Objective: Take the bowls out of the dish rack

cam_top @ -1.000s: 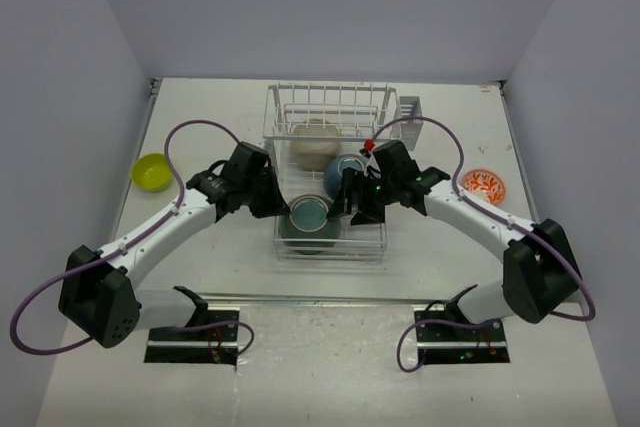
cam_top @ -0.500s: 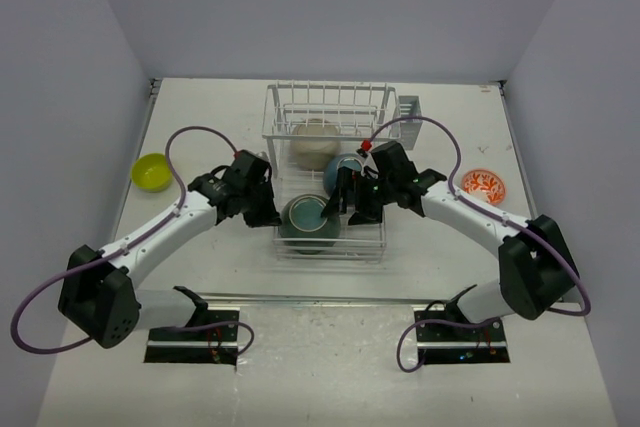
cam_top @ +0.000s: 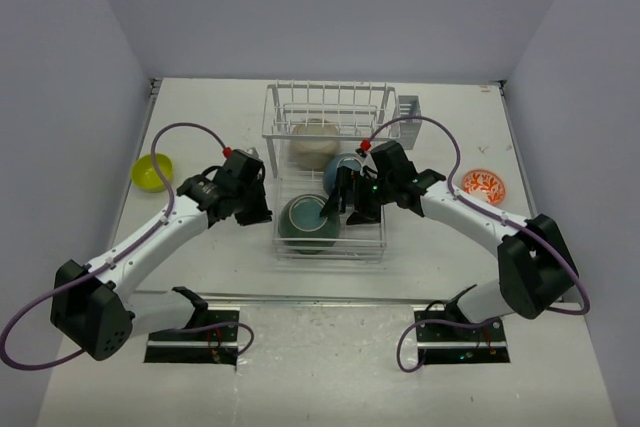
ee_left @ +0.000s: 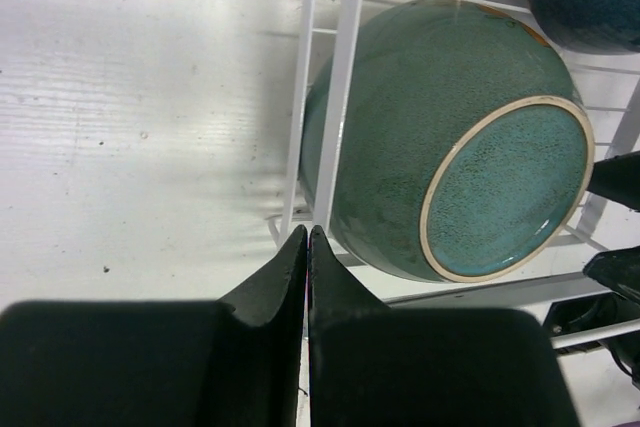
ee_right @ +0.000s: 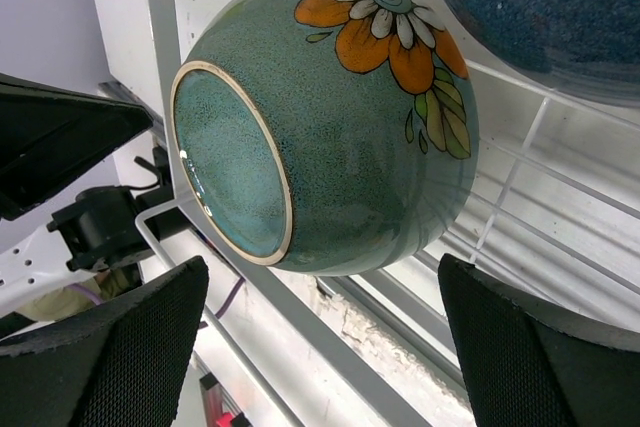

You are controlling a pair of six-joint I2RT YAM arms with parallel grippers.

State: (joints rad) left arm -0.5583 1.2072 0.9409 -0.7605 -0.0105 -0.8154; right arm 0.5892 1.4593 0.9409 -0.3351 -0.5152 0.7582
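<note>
The white wire dish rack [cam_top: 367, 237] stands mid-table. At its front lies a dark teal bowl [cam_top: 308, 224], tipped on its side, its ringed base [ee_left: 505, 187] towards the left wrist camera and an orange flower [ee_right: 385, 22] on its wall. Behind it are a dark blue bowl [cam_top: 340, 169] and a beige bowl [cam_top: 313, 139]. My left gripper [cam_top: 262, 213] is shut and empty just outside the rack's left edge. My right gripper [cam_top: 345, 202] is open at the teal bowl's right, with the bowl just beyond its fingertips and untouched.
A yellow-green bowl [cam_top: 152, 170] sits on the table at the left and an orange-patterned bowl [cam_top: 484, 184] at the right. The rack's raised shelf [cam_top: 325, 107] and grey caddy [cam_top: 410, 109] are at the back. Rack wires [ee_left: 340, 77] run between my left gripper and the teal bowl.
My left gripper has drawn back to the left, out of the rack. The teal bowl still lies on its side. My right gripper's jaws have opened wider.
</note>
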